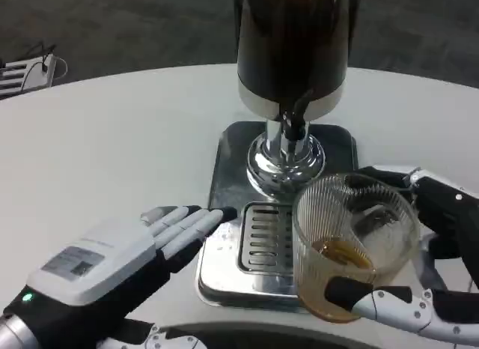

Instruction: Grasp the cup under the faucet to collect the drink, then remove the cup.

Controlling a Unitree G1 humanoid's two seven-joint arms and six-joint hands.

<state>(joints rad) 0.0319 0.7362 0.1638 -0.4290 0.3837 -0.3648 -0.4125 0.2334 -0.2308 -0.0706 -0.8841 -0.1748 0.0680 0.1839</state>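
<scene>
While we log the white round counter [112, 139] from the head view, we note these items. Item one: a dark cylindrical drink dispenser [293, 42] with a chrome band, standing on a polished chrome pedestal [284, 158], its small faucet [294, 124] pointing down at the front. Item two: a square stainless-steel drip tray [224, 248] with a slotted grille [263, 240], on which the pedestal stands. Item three: a clear ribbed plastic cup [352, 244] with a little amber drink at its bottom, tilted, in front of and right of the faucet, above the tray's right front corner. Our right hand [419, 274] holds this cup, its black and white fingers [374, 300] wrapped around the wall from both sides. Our left hand [112, 263] is held open well above the table, by the tray's left edge, fingers [183, 222] straight and pressed together, holding nothing.
</scene>
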